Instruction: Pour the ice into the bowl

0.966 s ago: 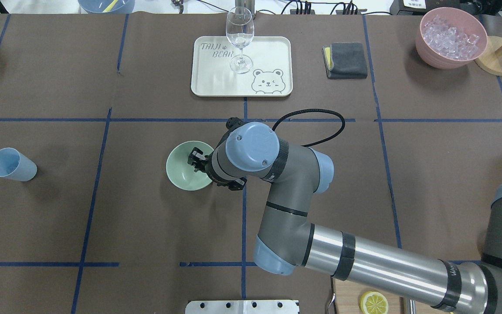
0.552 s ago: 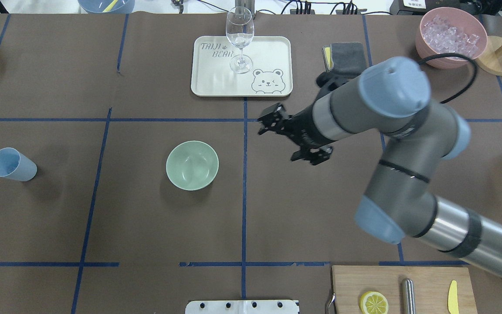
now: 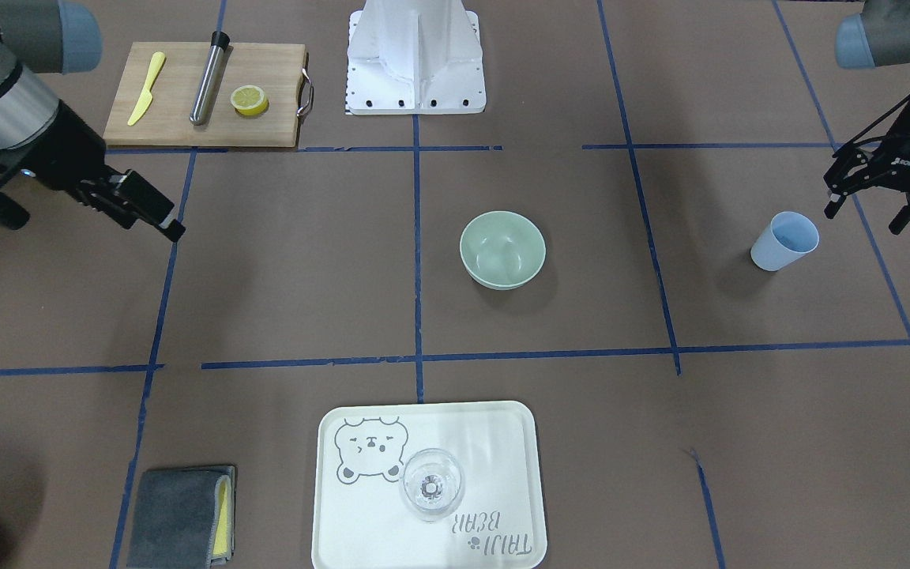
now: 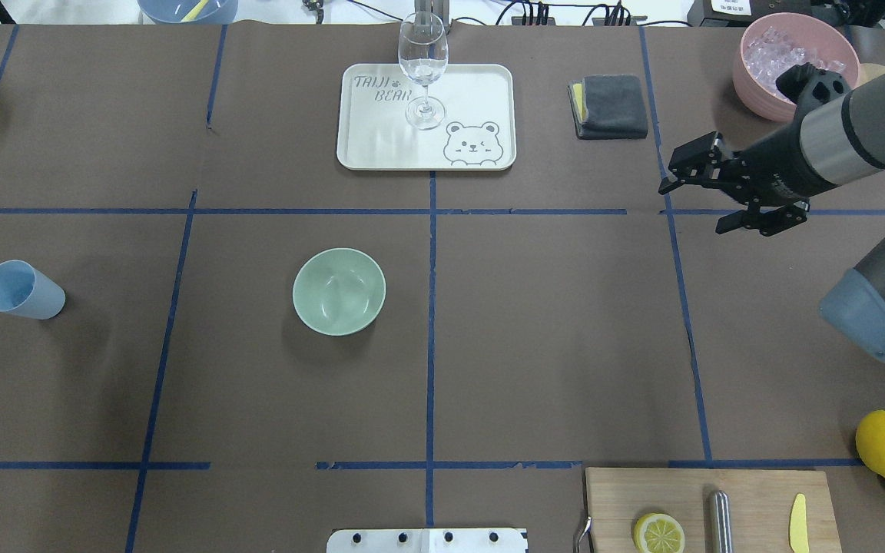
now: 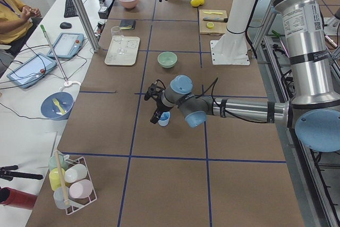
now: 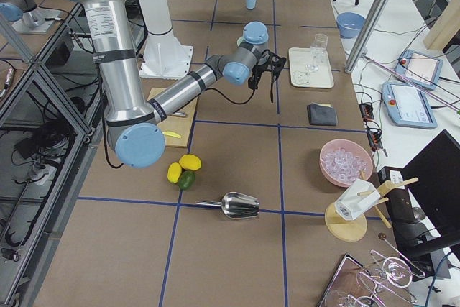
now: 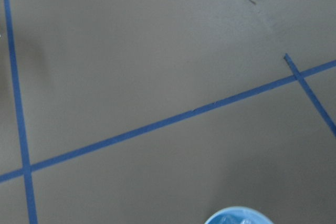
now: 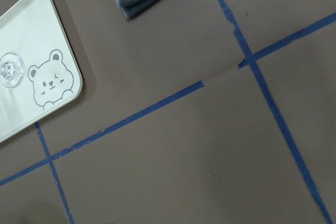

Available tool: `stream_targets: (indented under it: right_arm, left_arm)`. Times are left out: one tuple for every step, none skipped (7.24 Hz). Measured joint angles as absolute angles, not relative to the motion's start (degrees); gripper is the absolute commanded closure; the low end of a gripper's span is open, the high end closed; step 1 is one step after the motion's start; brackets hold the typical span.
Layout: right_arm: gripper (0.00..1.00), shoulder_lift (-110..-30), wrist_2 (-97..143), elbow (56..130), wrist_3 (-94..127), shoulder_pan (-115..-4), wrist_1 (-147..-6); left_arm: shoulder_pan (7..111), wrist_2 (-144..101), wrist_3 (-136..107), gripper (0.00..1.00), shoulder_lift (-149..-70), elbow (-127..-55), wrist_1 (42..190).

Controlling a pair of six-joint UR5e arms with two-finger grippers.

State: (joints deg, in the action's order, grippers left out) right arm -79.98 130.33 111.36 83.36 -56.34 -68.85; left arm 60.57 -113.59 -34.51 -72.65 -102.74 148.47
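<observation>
Ice lies heaped in the pink container at the far right corner of the table in the overhead view, well apart from the pale green bowl, which stands upright near the table's middle. The right gripper hangs over bare table near the pink container, its 2 fingers spread wide and gripping nothing. The left gripper hovers just beside the blue cup, likewise wide apart and empty.

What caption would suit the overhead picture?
Green bowl sits empty mid-table; ice fills the pink bowl far right, right gripper open nearby.
</observation>
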Motion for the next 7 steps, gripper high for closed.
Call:
stream_targets:
  right_arm:
    - [0.0,-80.66,132.45,110.67,81.12,-58.32,-68.91]
    - [0.0,-80.94,133.82,110.37,80.08,-59.29,-68.92]
    - [0.0,-81.1,134.37,110.27,79.72,-59.78,-68.91]
    - [0.0,-81.22,134.56,110.24,79.6,-60.04,-68.91]
    - [0.0,-81.26,134.58,110.2,79.56,-60.12,-68.91]
    - [0.0,-81.27,134.47,110.0,79.55,-60.12,-68.85]
    - [0.0,-81.15,134.25,109.74,79.54,-60.12,-68.73]
  left_arm:
    - [57.75,-110.76,-37.35,0.02,-69.3,-102.42,154.27]
    - [53.43,-107.45,-38.35,0.02,-66.17,-102.05,159.07]
    - [48.85,-103.17,-38.51,0.01,-63.67,-101.64,163.1]
    - [44.61,-99.03,-38.76,0.01,-62.45,-101.36,165.09]
    - [41.33,-95.77,-39.45,0.01,-62.01,-100.79,166.9]
    - [39.2,-93.38,-40.41,0.0,-62.01,-98.65,170.86]
    - [37.5,-91.0,-41.24,0.0,-62.38,-95.7,175.44]
